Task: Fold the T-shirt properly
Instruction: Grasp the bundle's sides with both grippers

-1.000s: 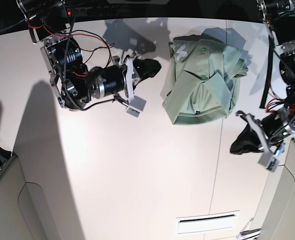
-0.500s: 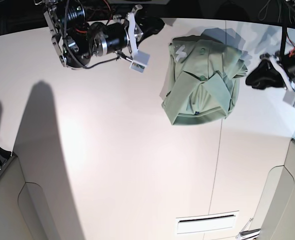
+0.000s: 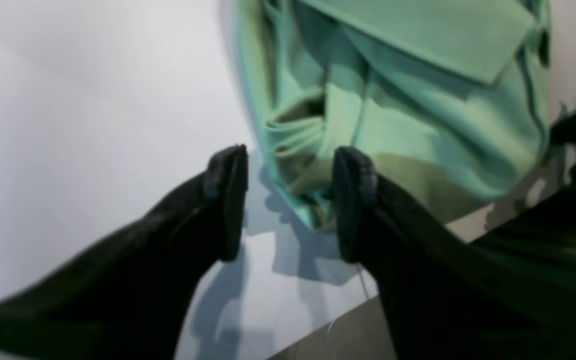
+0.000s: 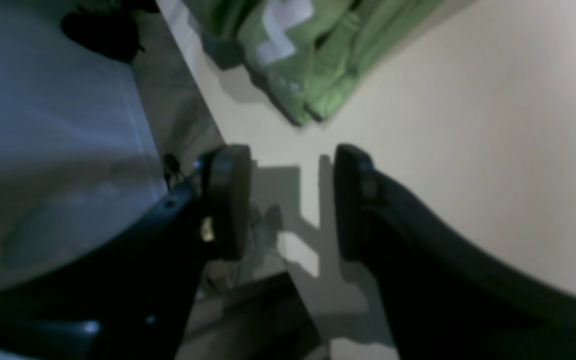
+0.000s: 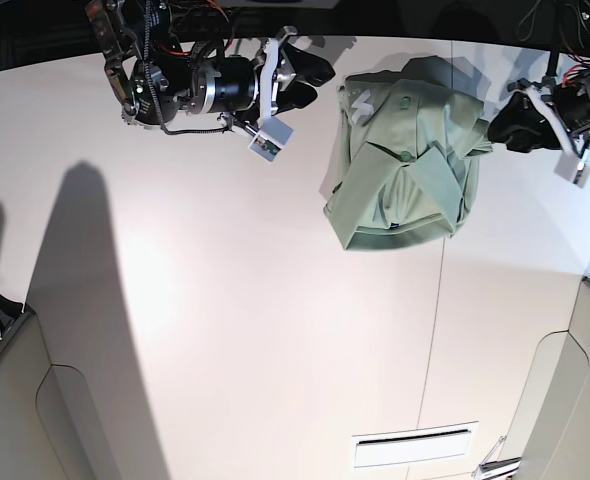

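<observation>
I count one bunched shirt (image 5: 405, 165); left gripper (image 3: 288, 200) and right gripper (image 4: 288, 200) flank it, both spread, empty.

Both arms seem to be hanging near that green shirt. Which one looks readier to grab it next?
Probably the left. Its open end effector already frames the bunched edge of the shirt, with cloth showing between the fingers. The right end effector, also open, has only bare table between its fingers, the shirt lying ahead of it.

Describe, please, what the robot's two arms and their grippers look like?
Both grippers, right gripper and left gripper, have thick, curved, matte black fingers with flat ribbed pads. In the base view the right arm shows bare black and silver motors, white brackets and loose red and black cables.
</observation>
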You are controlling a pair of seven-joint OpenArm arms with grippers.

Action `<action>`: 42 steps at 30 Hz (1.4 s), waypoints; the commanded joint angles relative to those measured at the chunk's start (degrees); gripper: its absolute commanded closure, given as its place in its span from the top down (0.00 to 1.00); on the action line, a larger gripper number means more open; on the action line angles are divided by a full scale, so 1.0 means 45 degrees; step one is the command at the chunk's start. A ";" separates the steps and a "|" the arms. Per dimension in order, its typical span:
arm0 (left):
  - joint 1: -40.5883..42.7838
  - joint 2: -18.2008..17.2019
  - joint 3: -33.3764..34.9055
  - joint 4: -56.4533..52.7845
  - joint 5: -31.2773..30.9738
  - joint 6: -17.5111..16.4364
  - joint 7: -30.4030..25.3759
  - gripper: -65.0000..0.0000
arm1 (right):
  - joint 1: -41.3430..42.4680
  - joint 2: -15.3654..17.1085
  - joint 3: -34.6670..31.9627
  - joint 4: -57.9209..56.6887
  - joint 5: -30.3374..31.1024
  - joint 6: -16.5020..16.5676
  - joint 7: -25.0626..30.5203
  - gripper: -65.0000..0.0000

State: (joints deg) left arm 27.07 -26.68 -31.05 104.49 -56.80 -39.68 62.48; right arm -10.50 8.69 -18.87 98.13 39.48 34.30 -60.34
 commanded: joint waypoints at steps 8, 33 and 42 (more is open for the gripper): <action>-0.1943 -0.0219 0.2025 -0.1773 0.2443 -0.0071 -0.1171 0.47 | 0.0078 -0.0073 -0.0345 -0.0748 -0.1064 0.0024 0.1666 0.32; -0.2171 -0.0253 0.2084 -0.2089 0.0753 -0.0071 -0.0165 0.47 | 0.0141 -0.1554 -0.0918 -0.1292 -0.3123 -0.0010 0.5348 0.32; -0.2166 -0.0253 0.2084 -0.2089 0.0753 -0.0071 -0.0165 0.47 | 0.0131 -0.1545 -0.0918 -0.1302 -0.3293 -0.0189 0.5396 0.32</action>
State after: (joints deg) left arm 17.58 -26.83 -21.32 94.26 -52.36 -39.68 62.15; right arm -10.33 2.07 -22.90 91.48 23.97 33.10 -37.52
